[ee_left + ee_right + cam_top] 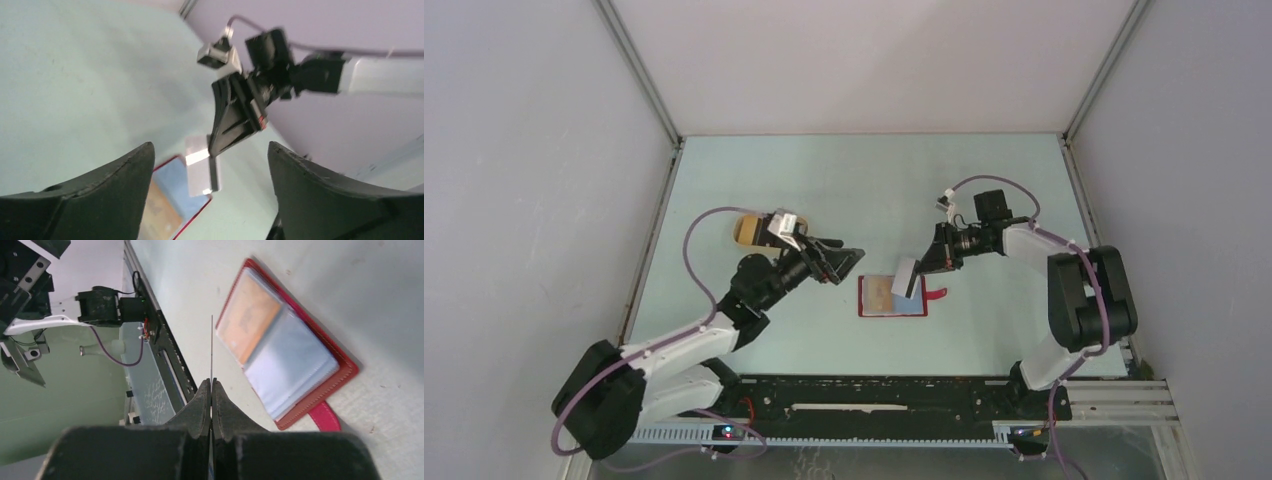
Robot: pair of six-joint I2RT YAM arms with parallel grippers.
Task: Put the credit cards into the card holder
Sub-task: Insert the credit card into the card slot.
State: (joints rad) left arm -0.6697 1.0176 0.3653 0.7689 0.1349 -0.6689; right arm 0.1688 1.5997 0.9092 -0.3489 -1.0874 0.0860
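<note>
The small, flat red folding card holder [890,298] lies open on the pale green worktop [844,180], near the middle of its near edge. Its clear pockets face up and its red closure tab [325,416] points toward the right edge. A golden-brown card [248,320] sits in one pocket; its faint print is too blurred to read. The right end effector [921,266] is pressed together on a thin whitish card [906,278], held off the worktop close to the holder — edge-on in the right wrist view. The left end effector [849,267] hangs just left of the holder, fingers spread wide, pinching nothing. A tan oval tray [748,228] lies behind it, toward the left edge.
</note>
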